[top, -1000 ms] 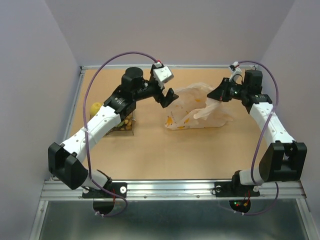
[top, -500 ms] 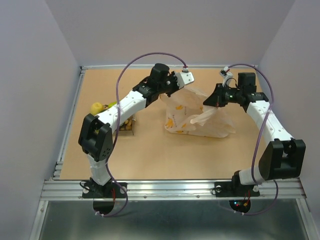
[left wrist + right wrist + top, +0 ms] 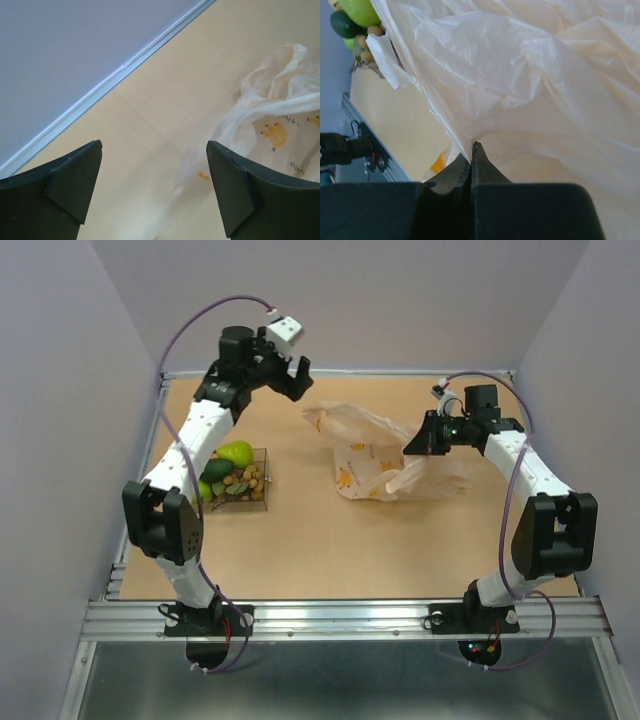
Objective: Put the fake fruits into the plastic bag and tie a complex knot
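The plastic bag lies crumpled at the table's middle right, whitish-peach with banana prints; it also shows as the plastic bag in the left wrist view and fills the right wrist view. My right gripper is shut on a fold of its film, jaws pressed together. My left gripper hangs open and empty high over the far edge, just left of centre, away from the bag. The fake fruits, tan balls with green pieces, sit heaped in a clear tray at the left and show as fake fruits.
The clear rigid tray stands left of centre beside the left arm's forearm. Grey walls close in the table on three sides, with a metal rail along the far edge. The arm bases sit at the near edge.
My left gripper, which had reached the bag's left edge half a second ago, has swung a little left and toward the table's far edge and stands open. The bag's left corner now stretches farther left.
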`<control>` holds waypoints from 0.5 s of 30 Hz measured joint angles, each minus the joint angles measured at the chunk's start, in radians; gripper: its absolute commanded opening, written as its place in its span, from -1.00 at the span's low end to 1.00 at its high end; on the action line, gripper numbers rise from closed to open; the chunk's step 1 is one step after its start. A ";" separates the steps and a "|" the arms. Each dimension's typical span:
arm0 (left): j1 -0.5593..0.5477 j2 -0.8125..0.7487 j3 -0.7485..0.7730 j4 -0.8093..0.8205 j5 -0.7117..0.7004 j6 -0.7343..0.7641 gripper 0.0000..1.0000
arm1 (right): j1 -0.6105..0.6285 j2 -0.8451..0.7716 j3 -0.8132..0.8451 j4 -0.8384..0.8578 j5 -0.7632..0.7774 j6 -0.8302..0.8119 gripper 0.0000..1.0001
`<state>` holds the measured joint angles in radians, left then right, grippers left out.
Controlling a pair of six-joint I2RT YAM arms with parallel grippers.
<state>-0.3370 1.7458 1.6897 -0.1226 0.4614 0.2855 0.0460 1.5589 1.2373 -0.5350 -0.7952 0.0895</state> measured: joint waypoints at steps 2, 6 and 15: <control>0.079 -0.075 0.000 -0.077 0.042 -0.012 0.97 | 0.000 0.021 -0.009 0.034 0.021 0.060 -0.99; 0.226 -0.212 0.000 -0.235 0.097 0.051 0.97 | 0.000 0.046 -0.035 0.109 0.068 0.180 -0.99; 0.543 -0.376 -0.190 -0.678 0.101 0.536 0.97 | 0.012 0.052 -0.050 0.208 0.152 0.301 -0.99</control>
<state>0.2058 1.3697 1.5002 -0.8001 0.5625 0.8215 0.0578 1.6108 1.1873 -0.3271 -0.6430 0.3901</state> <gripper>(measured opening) 0.986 0.015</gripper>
